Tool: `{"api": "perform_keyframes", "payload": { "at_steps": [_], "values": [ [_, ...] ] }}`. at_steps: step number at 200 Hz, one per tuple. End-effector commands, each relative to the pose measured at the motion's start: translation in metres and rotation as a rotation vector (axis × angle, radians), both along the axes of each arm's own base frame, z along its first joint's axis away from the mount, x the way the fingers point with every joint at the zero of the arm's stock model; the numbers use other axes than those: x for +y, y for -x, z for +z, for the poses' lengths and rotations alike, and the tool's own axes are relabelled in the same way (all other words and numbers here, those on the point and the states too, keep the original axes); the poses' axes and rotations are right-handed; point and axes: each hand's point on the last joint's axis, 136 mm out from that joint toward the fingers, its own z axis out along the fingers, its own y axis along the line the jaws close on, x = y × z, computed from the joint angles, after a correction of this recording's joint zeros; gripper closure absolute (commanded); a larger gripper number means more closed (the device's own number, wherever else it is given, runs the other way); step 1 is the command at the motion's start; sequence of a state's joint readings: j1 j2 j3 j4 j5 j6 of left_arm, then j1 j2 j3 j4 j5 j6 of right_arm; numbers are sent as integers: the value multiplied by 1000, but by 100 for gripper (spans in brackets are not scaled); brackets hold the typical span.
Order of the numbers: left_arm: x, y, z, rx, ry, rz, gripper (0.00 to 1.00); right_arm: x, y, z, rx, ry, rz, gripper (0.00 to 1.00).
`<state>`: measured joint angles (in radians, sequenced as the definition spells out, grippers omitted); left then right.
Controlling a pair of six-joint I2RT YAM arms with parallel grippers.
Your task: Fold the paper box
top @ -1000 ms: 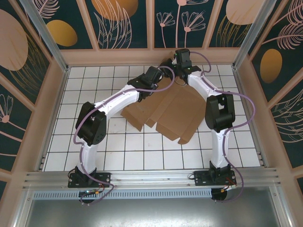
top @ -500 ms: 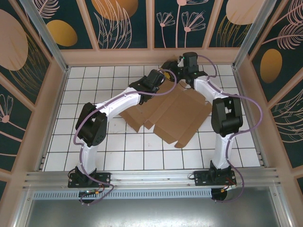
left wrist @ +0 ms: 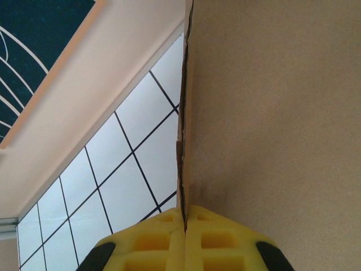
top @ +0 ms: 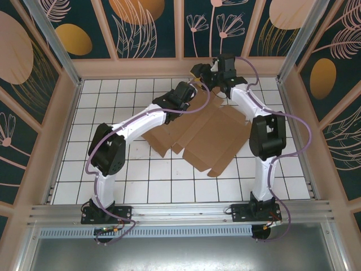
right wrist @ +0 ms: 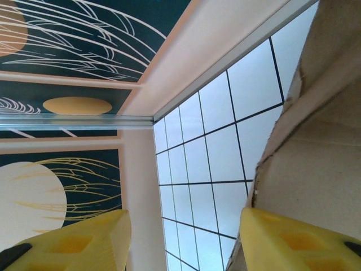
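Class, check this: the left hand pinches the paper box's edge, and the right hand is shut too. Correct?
No. The right hand is open, jaws apart, as the right wrist view shows. The left hand does pinch the paper box at its edge.

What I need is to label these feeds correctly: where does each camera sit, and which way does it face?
Top external: above and behind the bases, looking down on the tiled table; shows the left arm, right arm and flat paper box.
Left wrist: on the left arm, looking along the left gripper, shut on the paper box's edge.
Right wrist: on the right arm, looking past the open right gripper toward the back wall, cardboard beside one finger.
Shared: all see the paper box and tiles.
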<state>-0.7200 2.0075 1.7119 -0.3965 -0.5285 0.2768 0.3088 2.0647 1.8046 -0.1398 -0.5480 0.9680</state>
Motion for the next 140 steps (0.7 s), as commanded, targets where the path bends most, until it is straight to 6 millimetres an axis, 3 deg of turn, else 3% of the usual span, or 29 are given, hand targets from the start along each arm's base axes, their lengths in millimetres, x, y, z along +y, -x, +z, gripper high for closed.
{"api": "perform_keyframes", "payload": {
  "at_steps": [1, 50, 110, 140],
  "values": [
    [-4, 1, 31, -59, 49, -14, 100, 7, -2, -19, 53, 32, 4, 46],
    [-3, -1, 29, -66, 38, -7, 100, -1, 3, -31, 77, 67, -22, 46],
    [0, -2, 19, -59, 10, 0, 100, -21, 10, -4, 22, 58, -57, 46],
    [-1, -2, 21, -62, 13, -4, 100, -23, 14, -8, 38, 29, -54, 46]
  ]
}}
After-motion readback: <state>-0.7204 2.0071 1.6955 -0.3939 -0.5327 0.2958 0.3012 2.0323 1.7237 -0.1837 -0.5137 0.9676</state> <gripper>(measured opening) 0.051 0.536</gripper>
